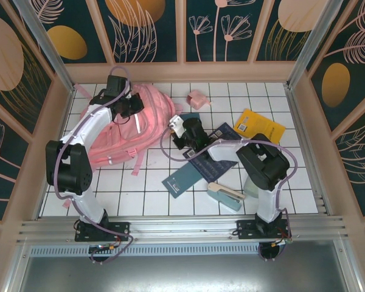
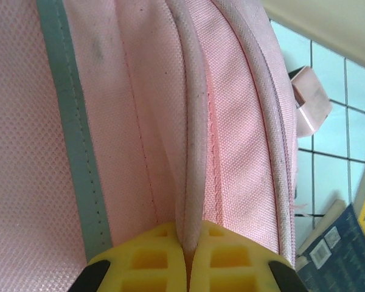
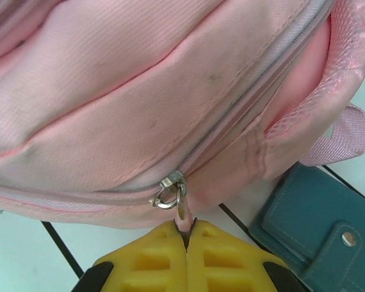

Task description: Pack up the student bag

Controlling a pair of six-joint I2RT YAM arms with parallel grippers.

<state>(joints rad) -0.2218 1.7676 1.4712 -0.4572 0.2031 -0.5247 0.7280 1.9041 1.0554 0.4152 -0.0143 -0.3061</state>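
The right pincer (image 3: 187, 234) was clenched on the zip pull (image 3: 181, 210) of the student bag (image 1: 118, 143), and the left pincer (image 2: 187, 246) was clamped shut on a piped seam (image 2: 191, 152) along the bag's top. The bag lay at the far left of the desk (image 1: 152, 198). To my eye packing had hardly begun: the yellow book (image 1: 260, 126), dark blue book (image 1: 218, 151), teal wallet (image 3: 316, 225) and small pink pouch (image 1: 199, 99) all lay outside on the tiles. I'd say the zip needed opening first. Whether it was parted at all I couldn't tell, and the bag's inside was hidden
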